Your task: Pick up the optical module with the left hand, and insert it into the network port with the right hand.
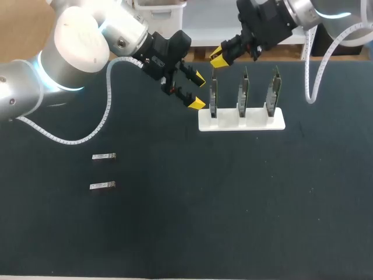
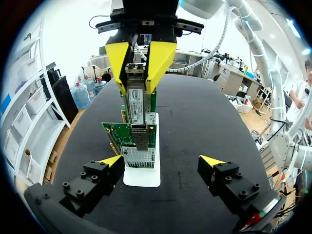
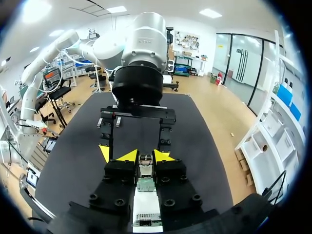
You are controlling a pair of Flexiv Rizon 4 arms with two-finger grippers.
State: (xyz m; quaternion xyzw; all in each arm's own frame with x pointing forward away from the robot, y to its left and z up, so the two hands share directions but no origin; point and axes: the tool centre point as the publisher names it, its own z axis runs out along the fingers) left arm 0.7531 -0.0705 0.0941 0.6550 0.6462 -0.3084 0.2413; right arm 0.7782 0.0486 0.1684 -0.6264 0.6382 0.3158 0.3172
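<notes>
— What sort of place are you driving from afar?
— A robotics lab, I'd say: my left arm [image 1: 76, 44] and right arm [image 1: 317, 11] reach over a black bench [image 1: 233, 204] where green circuit cards [image 1: 243, 90] stand in a white rack [image 1: 256, 123].

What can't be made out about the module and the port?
1. Left wrist view: module overlaps the card; whether it is in a port is unclear.
2. Head view: right gripper mostly hides the module.
3. Right wrist view: fingers hide its lower end.
</notes>
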